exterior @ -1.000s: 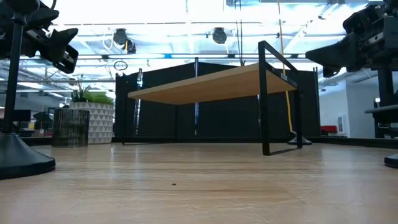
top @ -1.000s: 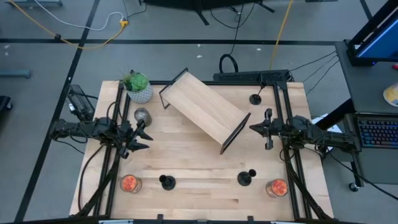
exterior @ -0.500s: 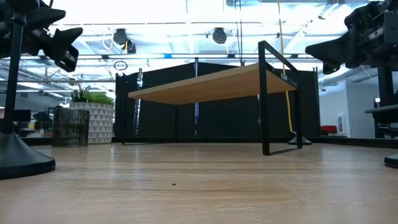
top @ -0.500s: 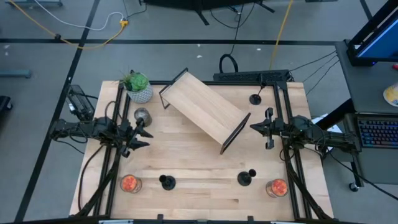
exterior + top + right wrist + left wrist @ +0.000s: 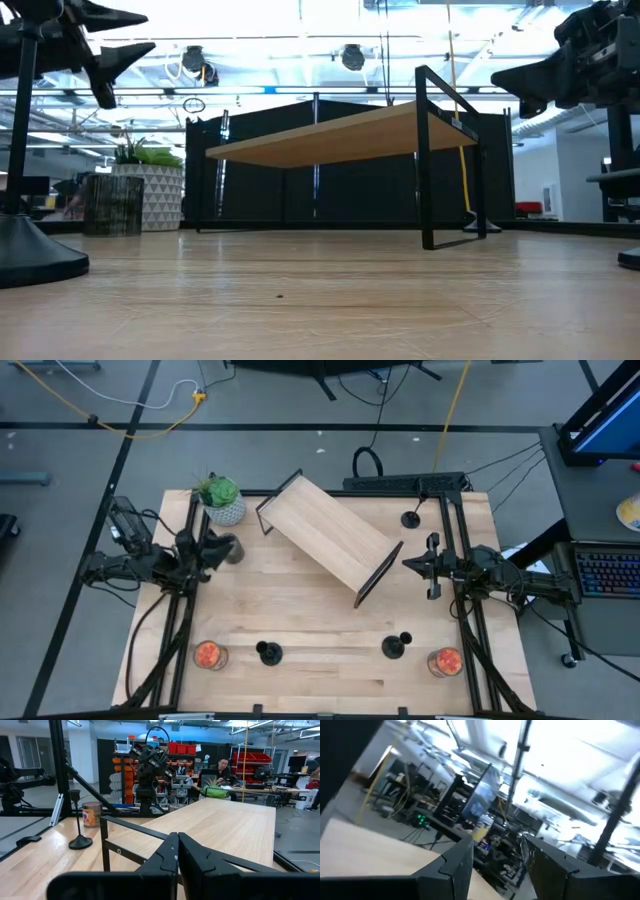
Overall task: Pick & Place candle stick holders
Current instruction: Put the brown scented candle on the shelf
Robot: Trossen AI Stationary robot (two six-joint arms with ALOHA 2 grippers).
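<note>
Seen from above, a wooden desk [image 5: 320, 610] is carrying a tilted wooden shelf [image 5: 328, 537] on black end frames near its middle. Three candle stick holders are standing on the desk: one [image 5: 268, 652] near the front edge left of centre, one [image 5: 394, 647] near the front edge right of centre, and one [image 5: 411, 519] at the far right corner. None is being touched.

The left pincer [image 5: 222, 549] is being held above the desk's left side, just beside a small metallic cup [image 5: 231, 546], and in the left wrist view its fingers [image 5: 452, 870] are standing apart, with nothing between them. The right pincer [image 5: 408, 566] is being held clenched and empty, beside the shelf's right end frame.

A potted plant [image 5: 222, 499] is standing at the far left, and two orange-filled jars are standing at the front left [image 5: 207, 655] and front right [image 5: 445, 661].
</note>
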